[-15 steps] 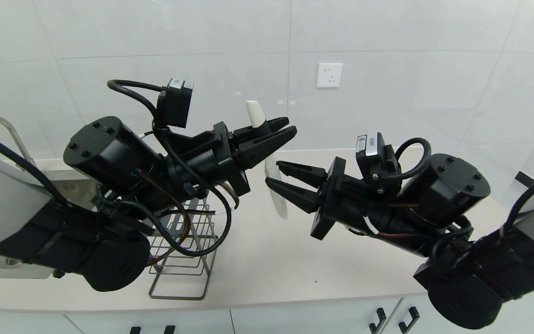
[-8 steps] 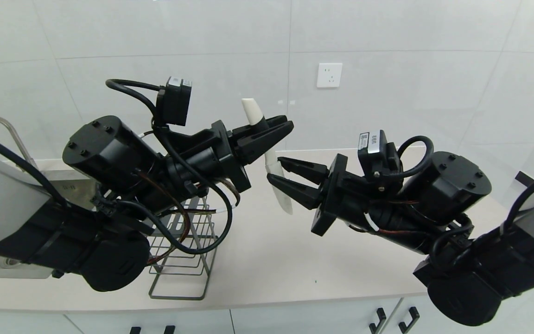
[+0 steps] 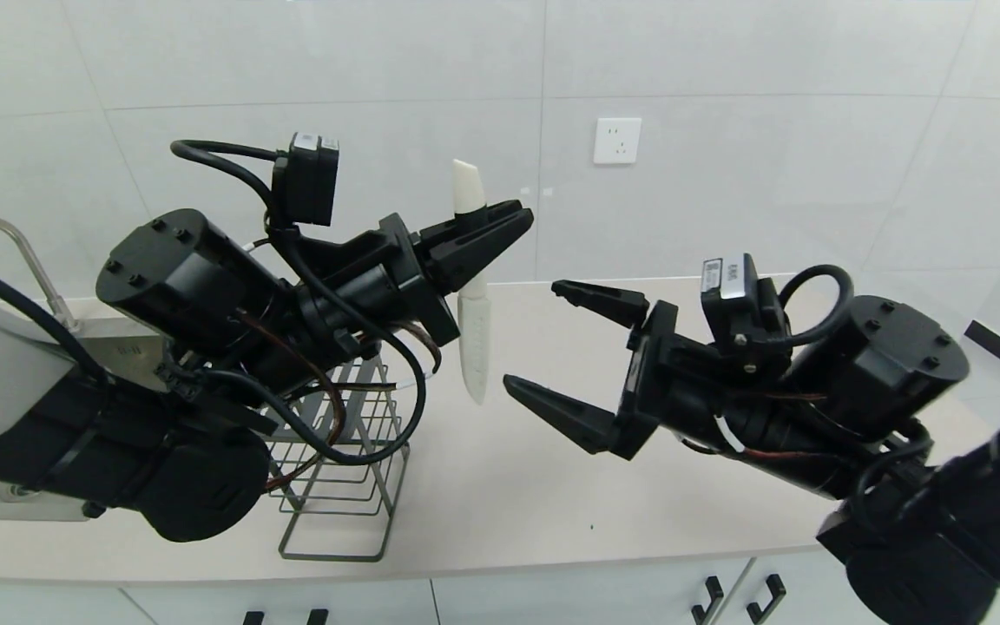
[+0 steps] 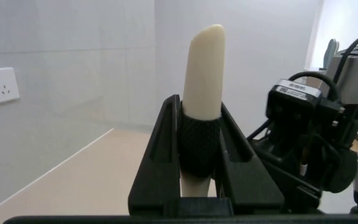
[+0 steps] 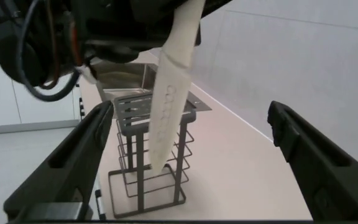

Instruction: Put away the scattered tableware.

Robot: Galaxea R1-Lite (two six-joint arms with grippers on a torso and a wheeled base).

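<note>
White smooth knife [image 3: 472, 343] hangs blade-down, handle clamped in left claw [image 3: 517, 219]; right claw [image 3: 533, 334] spread wide.

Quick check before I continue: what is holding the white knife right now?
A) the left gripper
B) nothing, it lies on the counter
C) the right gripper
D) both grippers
A: the left gripper is shut on the white knife, handle up and blade hanging down, while the right gripper is wide open and not touching it.
</note>
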